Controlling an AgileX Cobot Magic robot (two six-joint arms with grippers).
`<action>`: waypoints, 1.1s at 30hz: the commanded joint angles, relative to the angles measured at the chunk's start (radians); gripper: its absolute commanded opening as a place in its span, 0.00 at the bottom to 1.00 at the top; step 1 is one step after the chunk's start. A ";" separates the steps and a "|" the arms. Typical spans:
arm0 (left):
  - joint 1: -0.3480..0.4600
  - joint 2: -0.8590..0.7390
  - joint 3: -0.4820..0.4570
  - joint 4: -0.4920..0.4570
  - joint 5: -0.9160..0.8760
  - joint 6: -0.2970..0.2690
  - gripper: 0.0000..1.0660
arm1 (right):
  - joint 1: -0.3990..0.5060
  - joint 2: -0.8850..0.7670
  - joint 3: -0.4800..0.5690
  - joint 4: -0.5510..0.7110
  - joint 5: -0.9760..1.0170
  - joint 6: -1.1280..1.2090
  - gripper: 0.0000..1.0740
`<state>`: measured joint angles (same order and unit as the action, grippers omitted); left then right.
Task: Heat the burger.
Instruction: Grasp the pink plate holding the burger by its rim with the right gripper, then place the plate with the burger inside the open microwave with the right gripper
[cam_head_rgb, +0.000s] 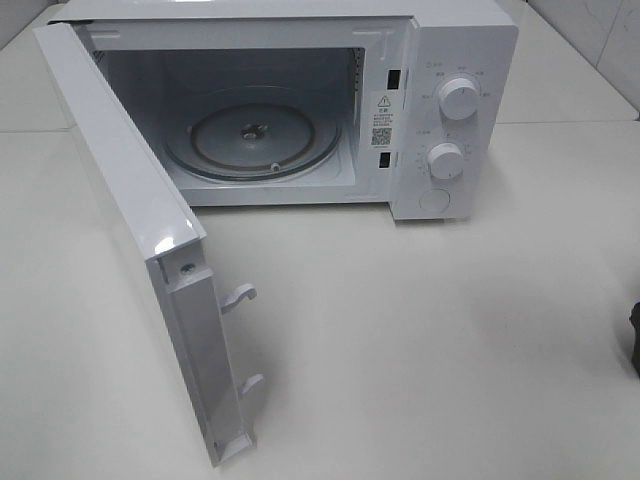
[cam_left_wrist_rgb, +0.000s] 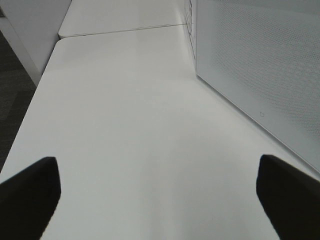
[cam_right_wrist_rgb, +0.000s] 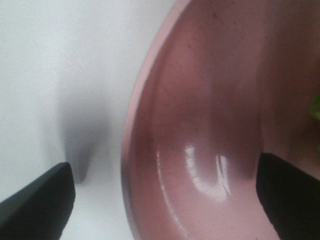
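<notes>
Left gripper (cam_left_wrist_rgb: 157, 170) hangs spread over the table (cam_left_wrist_rgb: 140, 110) by the microwave door (cam_left_wrist_rgb: 260, 65), right gripper (cam_right_wrist_rgb: 164, 165) spread astride a pink plate (cam_right_wrist_rgb: 200, 100) at its rim, and from high up the microwave (cam_head_rgb: 450, 60) stands open, though where the burger sits I cannot tell.

Microwave (cam_head_rgb: 440, 100) at the back of the counter (cam_head_rgb: 420, 340). Door (cam_head_rgb: 130, 200) open to the left, sticking out toward the front. Turntable (cam_head_rgb: 250, 135) inside. Two knobs (cam_head_rgb: 459, 97) (cam_head_rgb: 446, 160) on its right, one above the other. Plate (cam_right_wrist_rgb: 200, 125) under the right claw (cam_right_wrist_rgb: 162, 172).
</notes>
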<state>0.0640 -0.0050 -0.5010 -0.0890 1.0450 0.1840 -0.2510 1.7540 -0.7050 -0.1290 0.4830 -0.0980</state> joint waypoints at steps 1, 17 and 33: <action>0.001 -0.020 0.002 -0.002 -0.010 -0.006 0.94 | -0.005 0.018 -0.006 0.018 -0.005 -0.025 0.85; 0.001 -0.020 0.002 -0.002 -0.010 -0.006 0.94 | -0.005 0.053 -0.014 0.023 0.023 -0.124 0.22; 0.001 -0.020 0.002 -0.002 -0.010 -0.006 0.94 | -0.004 0.053 -0.014 0.022 0.022 -0.029 0.00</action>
<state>0.0640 -0.0050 -0.5010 -0.0890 1.0450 0.1840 -0.2510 1.7790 -0.7350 -0.1290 0.5000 -0.1470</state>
